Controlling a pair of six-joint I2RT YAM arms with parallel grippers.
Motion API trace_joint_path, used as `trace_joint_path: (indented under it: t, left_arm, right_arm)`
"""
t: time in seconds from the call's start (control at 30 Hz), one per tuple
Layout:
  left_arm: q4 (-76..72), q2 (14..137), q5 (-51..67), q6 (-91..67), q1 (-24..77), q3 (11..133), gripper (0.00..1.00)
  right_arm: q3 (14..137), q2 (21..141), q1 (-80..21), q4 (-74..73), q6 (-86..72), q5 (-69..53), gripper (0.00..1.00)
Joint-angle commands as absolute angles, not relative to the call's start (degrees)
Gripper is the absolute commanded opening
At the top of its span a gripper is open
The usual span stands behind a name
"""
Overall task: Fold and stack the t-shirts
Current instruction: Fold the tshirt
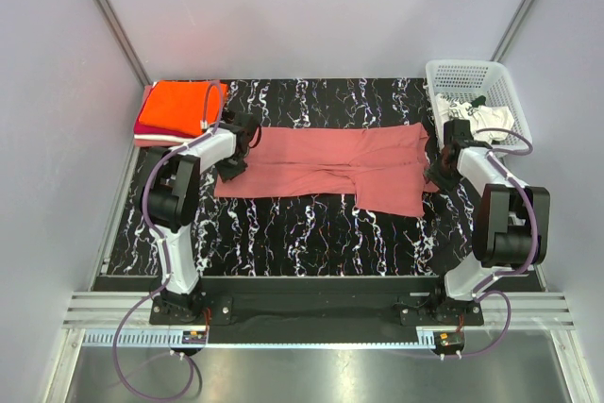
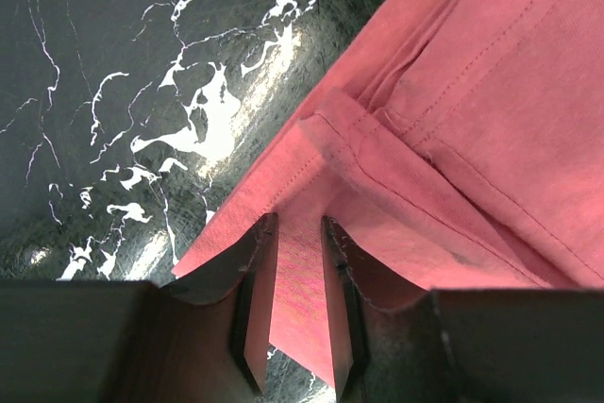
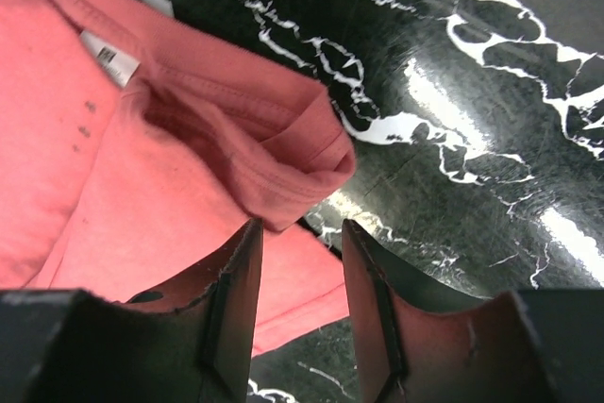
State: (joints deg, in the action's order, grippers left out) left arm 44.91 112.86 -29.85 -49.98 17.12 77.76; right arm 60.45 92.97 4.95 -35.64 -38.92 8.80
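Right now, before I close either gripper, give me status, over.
Left gripper and right gripper open, astride opposite ends. Rose-red t-shirt flat, partly folded. Orange stack and basket off to the sides.

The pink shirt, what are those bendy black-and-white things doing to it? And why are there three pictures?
Those are two robot arms, each ending in a two-finger gripper, like tongs. The big picture looks down from above. The other two come from small cameras on the wrists, so you see the fingers up close. On the black marbled table lies the rose shirt, spread out. The left gripper has the shirt's edge between its close-set fingers; I cannot tell whether it is pinching. The right gripper stands open at the shirt's other end. Folded orange and magenta shirts sit far left. A white basket far right holds a white shirt.
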Motion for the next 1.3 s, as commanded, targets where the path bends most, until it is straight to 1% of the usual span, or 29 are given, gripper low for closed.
trace_joint_path:
  t: [0.0,0.17,0.3,0.43,0.47,0.57,0.6,0.7,0.93,1.13,1.17,1.27]
  left_arm:
    - [43.68,112.06,-32.34,-50.8,17.05,77.7,0.3]
    - [43.59,111.88,-32.43,-50.8,17.05,77.96,0.3]
    - [43.68,111.45,-32.87,-50.54,17.05,77.52,0.3]
    - [43.68,111.45,-33.31,-50.45,17.05,77.26,0.3]
    - [43.77,111.45,-33.57,-50.54,17.05,77.08,0.3]
    - [43.77,111.45,-33.75,-50.27,17.05,77.08,0.3]
    - [43.77,111.53,-33.75,-50.27,17.05,77.08,0.3]
    - [43.94,111.45,-34.19,-49.83,17.05,76.82,0.3]
    - [45.26,109.25,-37.44,-50.18,17.05,74.27,0.29]
    - [45.88,106.62,-35.33,-50.71,17.66,71.81,0.3]
    - [45.97,106.18,-35.59,-50.54,17.93,71.98,0.3]
    - [46.93,103.81,-37.44,-49.66,17.93,73.9,0.3]
  right_arm:
    - [59.07,92.29,5.36,-31.83,-40.61,13.35,0.47]
    - [57.04,92.37,5.71,-26.64,-41.13,12.75,0.47]
    - [57.65,94.48,5.71,-26.02,-41.48,12.65,0.47]
    - [58.62,96.59,5.89,-25.75,-40.7,13.53,0.43]
    - [58.54,96.85,5.89,-25.84,-40.69,13.88,0.38]
    - [58.1,97.03,5.98,-25.75,-39.56,15.29,0.29]
    - [58.1,97.03,5.98,-25.75,-39.29,15.81,0.17]
    - [58.01,96.68,6.5,-25.75,-37.54,16.7,0.0]
    - [57.4,93.25,6.68,-26.45,-33.31,16.53,0.0]
    - [55.99,92.28,6.68,-26.63,-33.22,12.48,0.0]
    - [56.25,92.37,6.68,-26.63,-33.31,12.57,0.03]
    - [57.48,91.68,6.68,-27.68,-32.96,12.74,0.08]
